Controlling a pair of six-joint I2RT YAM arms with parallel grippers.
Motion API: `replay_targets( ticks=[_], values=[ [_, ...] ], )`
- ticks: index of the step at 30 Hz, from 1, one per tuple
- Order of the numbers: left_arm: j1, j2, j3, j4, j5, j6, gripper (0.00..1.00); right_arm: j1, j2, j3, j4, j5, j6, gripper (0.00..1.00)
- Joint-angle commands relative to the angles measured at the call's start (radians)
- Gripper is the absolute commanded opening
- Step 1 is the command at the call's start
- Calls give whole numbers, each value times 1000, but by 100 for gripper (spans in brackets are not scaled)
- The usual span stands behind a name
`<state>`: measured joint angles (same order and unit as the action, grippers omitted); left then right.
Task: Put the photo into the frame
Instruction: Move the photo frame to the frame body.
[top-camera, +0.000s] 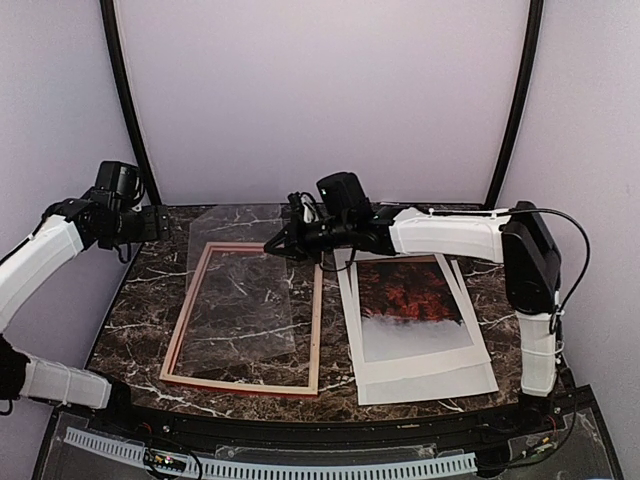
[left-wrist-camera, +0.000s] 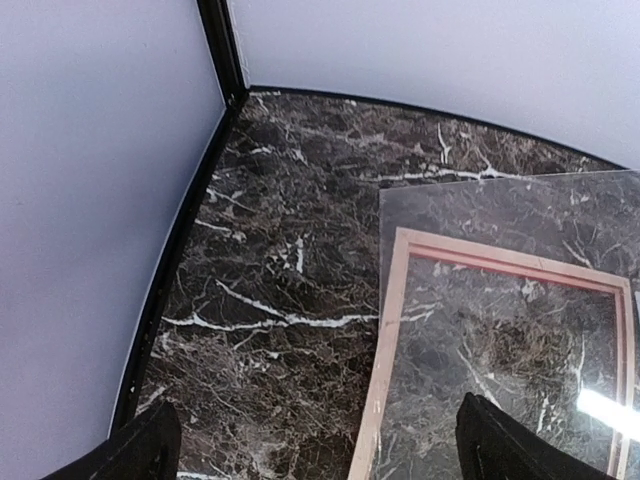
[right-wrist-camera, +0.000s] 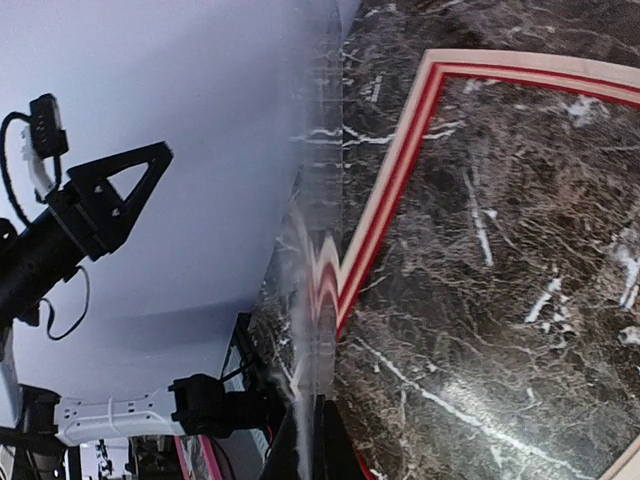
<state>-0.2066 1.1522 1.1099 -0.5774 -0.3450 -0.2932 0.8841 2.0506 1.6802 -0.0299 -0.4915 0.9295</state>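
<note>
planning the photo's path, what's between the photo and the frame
In the top view, only a narrow strip of bare marble table and the left margin of the white mat separate the frame from the photo.

Counter (top-camera: 135, 310) was dark marble-look stone, white-veined, polished. Frame (top-camera: 316, 330) rails showed pale smooth wood (red finish along the inner edge). Pane (top-camera: 232, 225) was clear and glossy, catching glare. Photo (top-camera: 408, 300) looked like paper, low sheen, on a matt cream mat (top-camera: 425, 380).
</note>
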Motion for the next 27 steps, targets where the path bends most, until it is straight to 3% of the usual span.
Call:
replay_targets(
  ticks=[1, 15, 21, 27],
  values=[
    [4, 69, -7, 11, 80, 40, 99, -35, 36, -79, 149, 72, 72, 0],
    [4, 237, -122, 107, 239, -24, 99, -115, 23, -234, 144, -9, 23, 0],
    [6, 383, -116, 93, 275, -35, 85, -134, 16, -227, 79, -45, -41, 0],
    [25, 486, -83, 68, 240, -21, 64, -156, 19, -221, 47, -100, -94, 0]
  ],
)
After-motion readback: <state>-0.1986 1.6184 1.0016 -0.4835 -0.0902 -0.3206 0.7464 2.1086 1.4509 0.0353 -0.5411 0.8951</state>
